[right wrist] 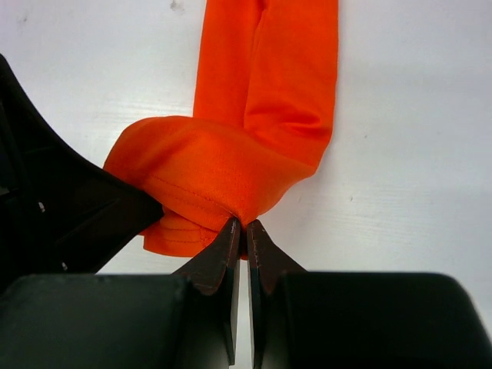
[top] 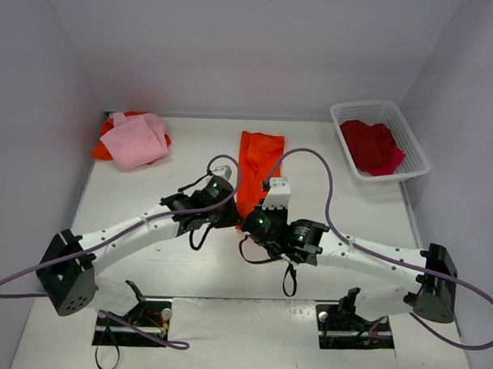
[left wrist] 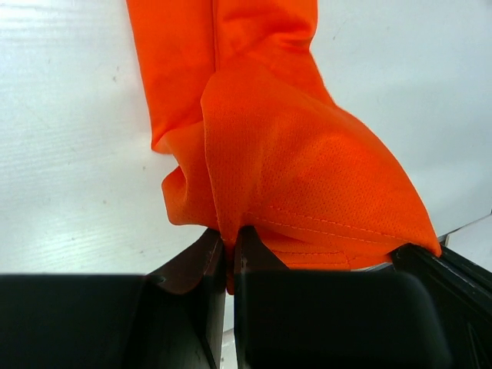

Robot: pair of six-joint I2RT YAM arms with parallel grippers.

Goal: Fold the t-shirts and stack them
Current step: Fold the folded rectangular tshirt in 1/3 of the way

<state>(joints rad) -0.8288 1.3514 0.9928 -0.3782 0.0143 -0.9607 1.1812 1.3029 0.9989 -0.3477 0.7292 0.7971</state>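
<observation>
I've got the orange shirt mid-fold; one shirt not started.
Left gripper [left wrist: 229,240] and right gripper [right wrist: 242,228] each pinch the near hem of the bright orange cloth t-shirt [top: 260,157], a narrow strip lying left of the white plastic lattice basket [top: 392,177]. The pale pink t-shirt [top: 139,140] is far left of the basket, bunched on a second orange cloth [top: 104,149]. The deep crimson t-shirt [top: 373,147] is inside the basket, unfolded.

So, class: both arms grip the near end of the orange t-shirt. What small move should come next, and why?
Probably lift that end a little and carry it toward the far end. The orange t-shirt lies as a long narrow strip, left jaws and right jaws shut side by side on its near hem, so folding it in half looks due.
</observation>
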